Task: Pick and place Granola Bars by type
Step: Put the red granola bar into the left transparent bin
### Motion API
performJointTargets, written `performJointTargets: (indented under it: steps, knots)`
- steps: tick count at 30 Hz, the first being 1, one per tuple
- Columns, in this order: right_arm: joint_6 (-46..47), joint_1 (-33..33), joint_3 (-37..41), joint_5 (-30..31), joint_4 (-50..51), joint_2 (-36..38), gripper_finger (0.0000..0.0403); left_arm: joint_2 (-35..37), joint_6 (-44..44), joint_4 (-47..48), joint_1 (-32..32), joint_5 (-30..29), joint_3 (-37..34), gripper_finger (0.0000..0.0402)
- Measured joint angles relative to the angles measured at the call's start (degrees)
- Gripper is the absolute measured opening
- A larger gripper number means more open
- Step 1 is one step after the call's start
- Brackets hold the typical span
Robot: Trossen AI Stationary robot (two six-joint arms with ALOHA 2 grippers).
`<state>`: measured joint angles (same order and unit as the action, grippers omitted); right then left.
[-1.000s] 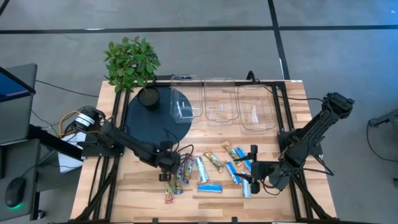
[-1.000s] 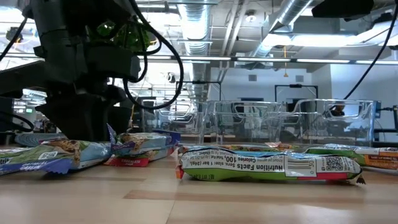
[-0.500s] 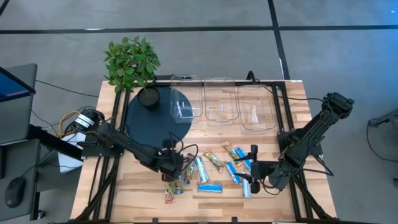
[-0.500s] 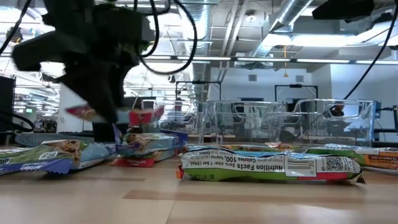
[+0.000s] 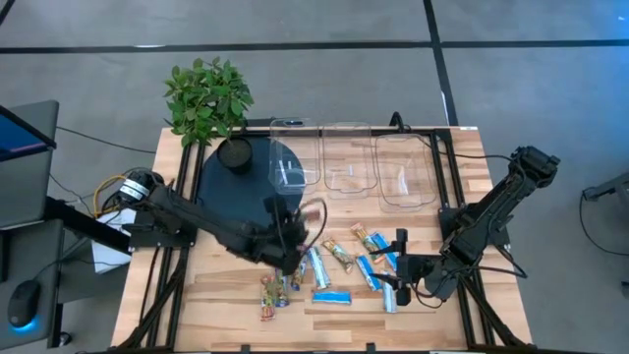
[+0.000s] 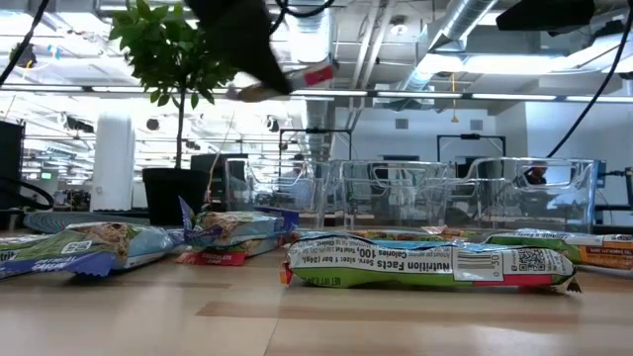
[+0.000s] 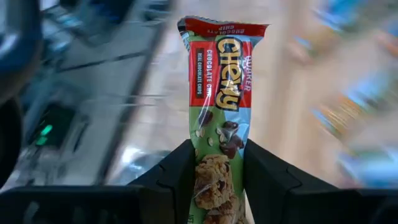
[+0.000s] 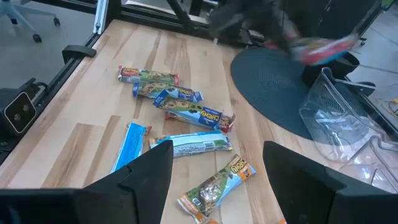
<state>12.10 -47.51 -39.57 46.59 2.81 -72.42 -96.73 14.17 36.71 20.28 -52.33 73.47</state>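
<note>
My left gripper (image 5: 295, 236) is up above the table between the scattered bars and the clear tubs, shut on a green and red Chewy granola bar (image 7: 219, 93). The low view shows that bar (image 6: 315, 75) high in the air, and the right wrist view shows the bar (image 8: 323, 46) in front of the dark mat. Several other granola bars (image 5: 332, 297) in blue, silvery and brown-orange wrappers lie flat on the wood. My right gripper (image 5: 401, 267) is open and stays high above the right-hand bars (image 5: 371, 273), touching none. My left gripper pinches the Chewy bar between its two fingers (image 7: 177, 174) at the cookie-picture end of the wrapper (image 7: 214, 168). The rest of the bar sticks out forward past the fingers, ending in the free red end (image 7: 221, 37). The bar is lifted clear of the table.
Three clear tubs (image 5: 349, 162) stand in a row along the far edge. A potted plant (image 5: 208, 98) stands on a dark round mat (image 5: 236, 192) at far left. Bare wood lies at the near edge and near left of the table.
My left gripper has risen from the bars at the table's left part, taking the Chewy bar with it, and has moved toward the right and far edge, toward the tubs. The bar is now lifted clear, high above the table.
</note>
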Motion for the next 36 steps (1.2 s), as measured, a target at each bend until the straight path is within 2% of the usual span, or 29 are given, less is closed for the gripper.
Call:
performJointTargets:
  steps: [9,11,16,19,24,30,36]
  knots:
    - [0.00,0.00,0.00,0.00,0.00,0.00,0.0243,0.02,3.32,-0.45,-13.85,1.32,3.67,0.0114]
    - [0.00,0.02,0.02,0.04,-0.14,0.00,0.0243,0.02,4.80,-0.37,-17.65,4.00,3.67,0.0114]
    - [0.00,0.02,0.02,1.48,-0.35,0.00,0.0243,0.02,9.69,-1.26,-27.27,15.27,3.53,0.0114]
    - [0.00,0.02,0.01,1.64,-0.39,0.00,0.0243,0.02,11.36,-3.44,-31.15,17.43,3.30,0.0114]
    - [0.02,0.02,0.02,1.61,-0.45,0.00,0.0243,0.02,14.54,-4.55,-35.36,19.20,3.28,0.0114]
    - [0.07,0.02,0.00,1.57,-0.46,0.00,0.0243,0.04,25.25,-4.70,-37.26,20.30,3.26,0.0114]
    - [1.60,0.02,0.01,1.57,-0.28,0.00,0.0243,0.04,25.57,-5.38,-37.11,21.35,3.26,0.0114]
